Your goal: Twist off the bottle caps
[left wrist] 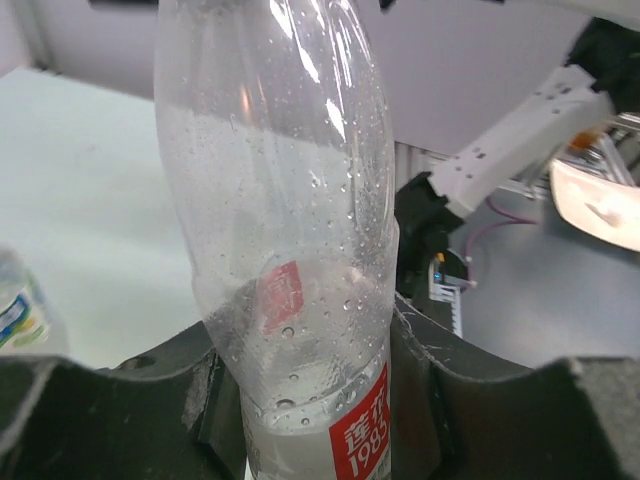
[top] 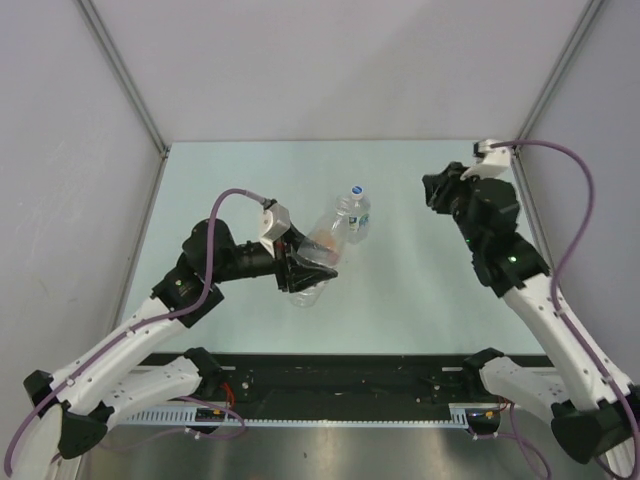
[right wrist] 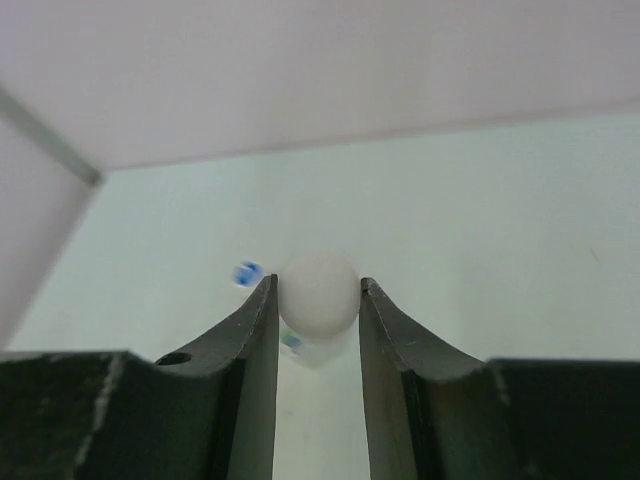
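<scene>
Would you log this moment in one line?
left gripper: shut on slim clear red-labelled plastic bottle | right gripper: shut on whitish round plastic cap

On my left wrist camera I can read only one thing: the red label (left wrist: pixel 358 432) low on the slim clear bottle (left wrist: pixel 290 200). It has white Chinese characters above the digits 1983. The blue label (left wrist: pixel 14 318) at the left edge is too blurred to read. From above, the blue mark on the white cap (top: pixel 356 189) is too small to read.
</scene>
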